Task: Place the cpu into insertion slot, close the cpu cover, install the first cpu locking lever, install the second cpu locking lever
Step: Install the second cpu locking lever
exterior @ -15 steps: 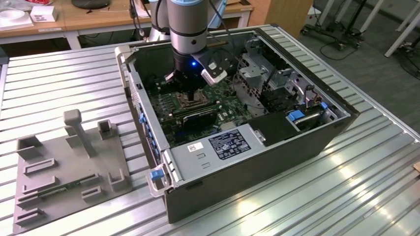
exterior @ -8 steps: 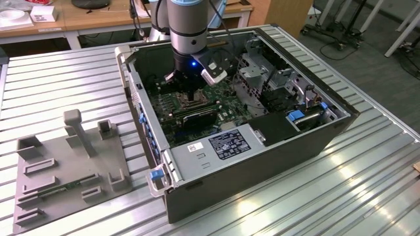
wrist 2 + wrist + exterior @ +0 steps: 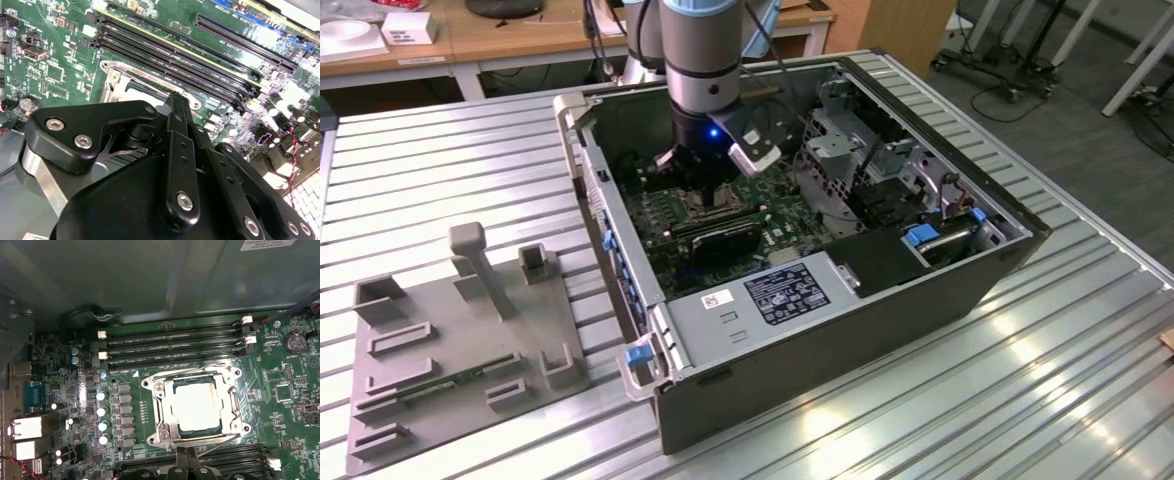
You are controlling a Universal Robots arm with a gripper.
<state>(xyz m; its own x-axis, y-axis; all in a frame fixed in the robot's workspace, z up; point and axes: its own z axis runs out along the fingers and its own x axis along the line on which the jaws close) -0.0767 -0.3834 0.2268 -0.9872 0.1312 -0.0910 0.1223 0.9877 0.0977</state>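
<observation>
a: what do i have closest to the cameras?

b: the claw (image 3: pixel 176 100). in the second wrist view its black fingers (image 3: pixel 181 150) sit pressed together into one narrow line, nothing between them, and the tip hangs over the rim of the insertion slot (image 3: pixel 131 85).

a: and the chip?

b: in the first wrist view i see the cpu (image 3: pixel 196 401), pale and square, lying flat in the insertion slot (image 3: pixel 196 407). the cpu cover (image 3: pixel 162 407) is down around it, its silver frame edging the chip on all sides. thin wire levers (image 3: pixel 216 444) run along the socket's sides; i cannot tell whether they are latched.

a: what lies past the socket?

b: long black memory slots (image 3: pixel 172 345) on one side and more on the other, all on the green motherboard (image 3: pixel 280 390).

a: further out?

b: in the exterior view the arm (image 3: pixel 704 70) reaches down into the open computer case (image 3: pixel 854 340), which stands on the ribbed metal worktop (image 3: pixel 1067 400). on the exterior view's left a grey fixture plate (image 3: pixel 460 345) lies well apart from the case.
</observation>
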